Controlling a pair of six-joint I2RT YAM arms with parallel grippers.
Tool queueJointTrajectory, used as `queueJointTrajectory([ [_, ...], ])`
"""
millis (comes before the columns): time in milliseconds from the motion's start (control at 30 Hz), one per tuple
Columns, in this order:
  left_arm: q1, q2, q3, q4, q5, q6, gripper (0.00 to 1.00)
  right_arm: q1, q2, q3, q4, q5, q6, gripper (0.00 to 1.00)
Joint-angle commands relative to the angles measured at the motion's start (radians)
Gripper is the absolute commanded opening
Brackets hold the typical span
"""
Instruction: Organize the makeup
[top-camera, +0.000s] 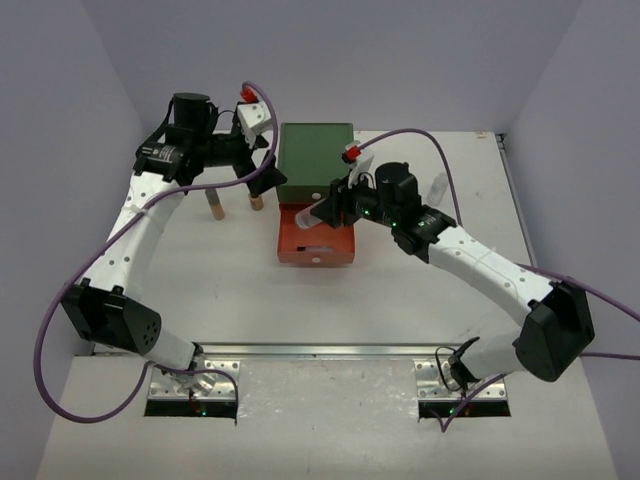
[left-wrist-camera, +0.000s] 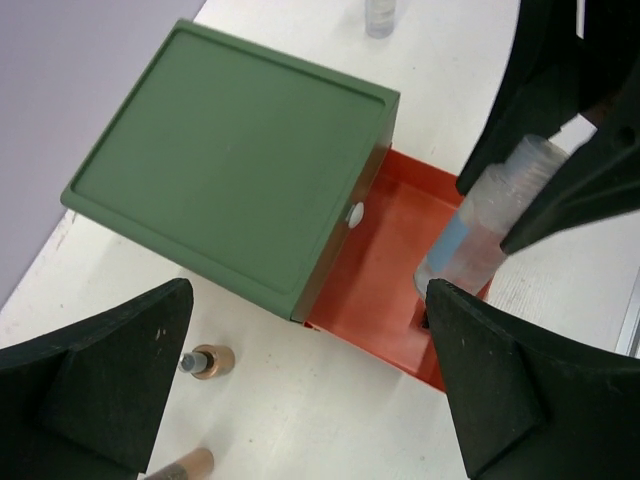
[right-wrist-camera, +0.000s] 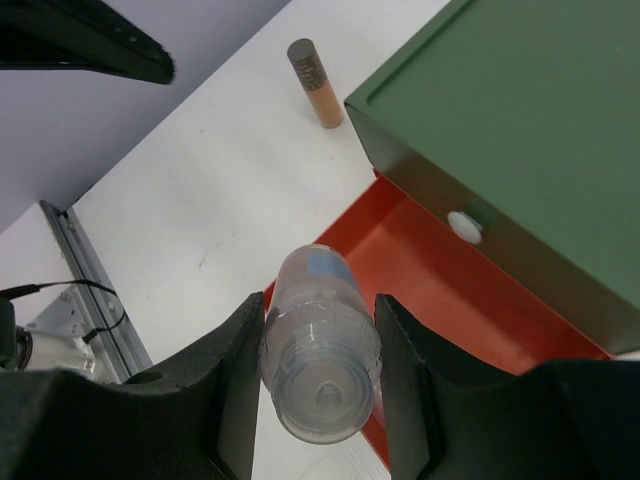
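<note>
Well, from where I stand the right hand (right-wrist-camera: 320, 305) is pinching a clear bottle (right-wrist-camera: 320, 345) between its two black fingers (right-wrist-camera: 210, 400), gripping it near the capped top end. The bottle has a pale blue label and hangs tilted. Its lower end is down over the orange drawer (left-wrist-camera: 385, 270), close to the green box's front. Whether the bottom touches the drawer floor I cannot tell. The drawer is pulled out toward the arms from under the green box (top-camera: 315, 158), which sits toward the back of the white bench (top-camera: 180, 290). A small white knob (right-wrist-camera: 463, 224) shows on the green front just above the open drawer.

The left hand (top-camera: 265, 182) hovers at the left side of the box, its fingers spread wide and holding nothing. Seen from its wrist camera, the box lid and the open drawer lie between the two fingers. On the bench beneath it, a peach tube (top-camera: 255, 201) with a grey cap stands upright just beside the box's left side. A second peach tube (top-camera: 215, 205) stands a little further left, apart from the first. Over on the right of the box, another clear bottle (left-wrist-camera: 380, 15) sits on the bench, well apart from the drawer, and only partly in view from the left wrist.
</note>
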Motion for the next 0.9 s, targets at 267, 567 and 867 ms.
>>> queueJointTrajectory([
  [267,-0.006,0.019,-0.019,0.267,-0.27,-0.272,1.0,0.034,0.141,-0.023,0.267,0.055,0.059,0.0],
  [567,-0.006,0.146,0.036,0.355,-0.38,-0.381,1.0,0.035,0.233,-0.025,0.344,0.057,0.096,0.0],
  [867,-0.006,0.193,0.033,0.395,-0.413,-0.381,1.0,0.037,0.293,-0.047,0.388,0.051,0.133,0.04],
])
